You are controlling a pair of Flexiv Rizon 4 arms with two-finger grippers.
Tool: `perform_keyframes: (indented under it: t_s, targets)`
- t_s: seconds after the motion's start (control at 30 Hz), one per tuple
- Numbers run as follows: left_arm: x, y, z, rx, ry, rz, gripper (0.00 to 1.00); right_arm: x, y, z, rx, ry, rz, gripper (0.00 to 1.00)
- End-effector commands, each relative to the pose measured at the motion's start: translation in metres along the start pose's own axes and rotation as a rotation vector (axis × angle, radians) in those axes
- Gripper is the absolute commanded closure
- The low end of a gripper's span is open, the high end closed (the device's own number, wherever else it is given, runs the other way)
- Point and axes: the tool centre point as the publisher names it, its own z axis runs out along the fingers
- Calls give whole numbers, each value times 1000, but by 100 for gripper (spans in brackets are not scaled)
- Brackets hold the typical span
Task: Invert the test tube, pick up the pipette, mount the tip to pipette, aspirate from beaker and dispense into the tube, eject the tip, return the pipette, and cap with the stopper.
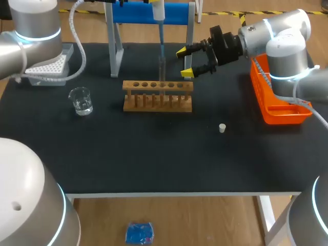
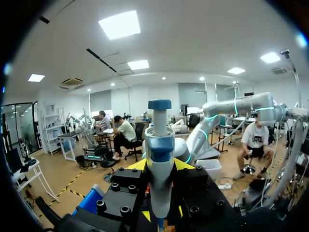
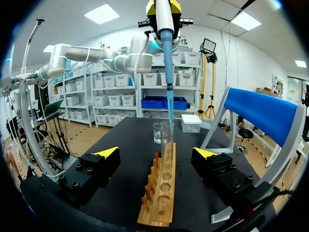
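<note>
Left wrist view: left claw (image 2: 160, 165) grasps pipette (image 2: 160, 145); head view: right claw (image 1: 184, 62) released.

A lab, by its tube rack (image 1: 158, 97) and beaker (image 1: 81, 101).

Rack (image 1: 158, 96) midtable (pipette (image 1: 158, 11) directly above)

A legible Chinese character, "信", is found on the back wall in the right wrist view. Nothing readable is made out on the pipette (image 2: 159, 159), the beaker (image 1: 81, 101), the wooden rack (image 1: 158, 96) or the orange basket (image 1: 277, 100). Any print that may be carried on these is too small or too blurred to be read.
</note>
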Motion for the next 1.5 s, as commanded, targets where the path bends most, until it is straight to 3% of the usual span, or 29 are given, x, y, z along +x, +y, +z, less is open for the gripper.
perform_keyframes:
  t_s: [0.03,0.47,1.5]
  targets:
    - [-1,3,1,16,7,6,100,-1,0,0,1,2,0,0]
    - [-1,2,5,-50,34,-40,100,-1,0,0,1,2,0,0]
    - [-6,19,8,-50,37,-48,100,-1,0,0,1,2,0,0]
